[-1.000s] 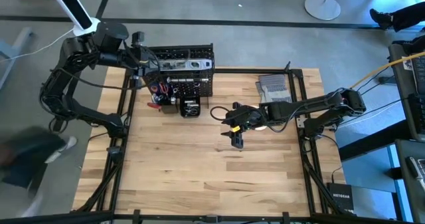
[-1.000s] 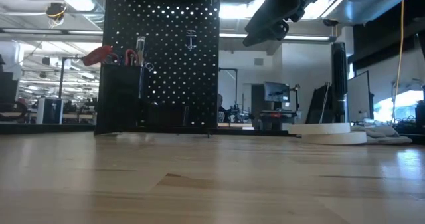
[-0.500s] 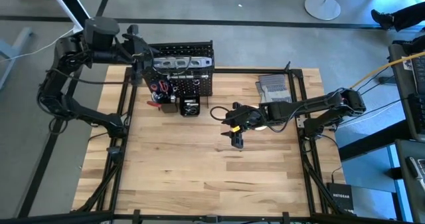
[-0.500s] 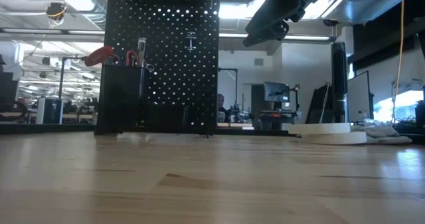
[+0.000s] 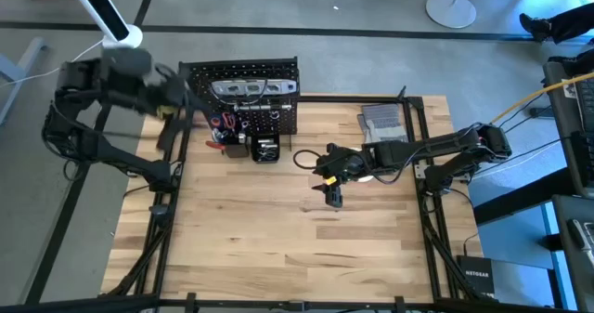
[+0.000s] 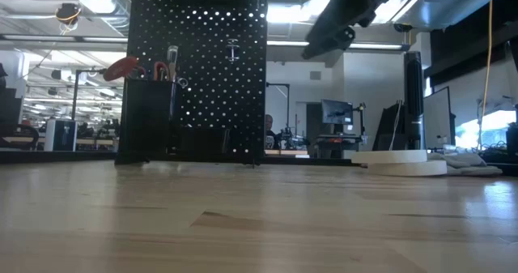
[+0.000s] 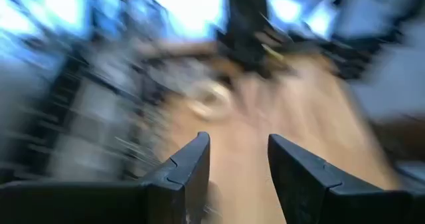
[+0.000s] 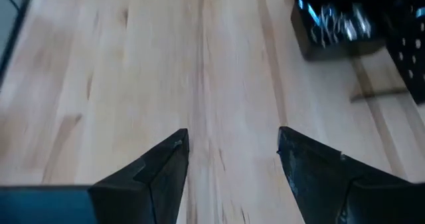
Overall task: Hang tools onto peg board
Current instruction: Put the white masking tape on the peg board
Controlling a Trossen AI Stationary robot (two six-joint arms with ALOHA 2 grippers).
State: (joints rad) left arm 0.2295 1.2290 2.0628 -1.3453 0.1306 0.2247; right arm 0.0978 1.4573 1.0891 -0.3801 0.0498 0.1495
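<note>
My right fingers (image 8: 229, 161) hang apart and empty above the table (image 5: 278, 248); reaching carelessly could topple the peg board (image 5: 243, 104).

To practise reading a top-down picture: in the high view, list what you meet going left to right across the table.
Left end effector → peg board → right end effector → grey gloves.

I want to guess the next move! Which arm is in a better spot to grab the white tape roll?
Probably the right. Its end effector hangs open and empty over the table, close to the white tape roll. The left end effector, also open, is high up near the table's left edge.
</note>
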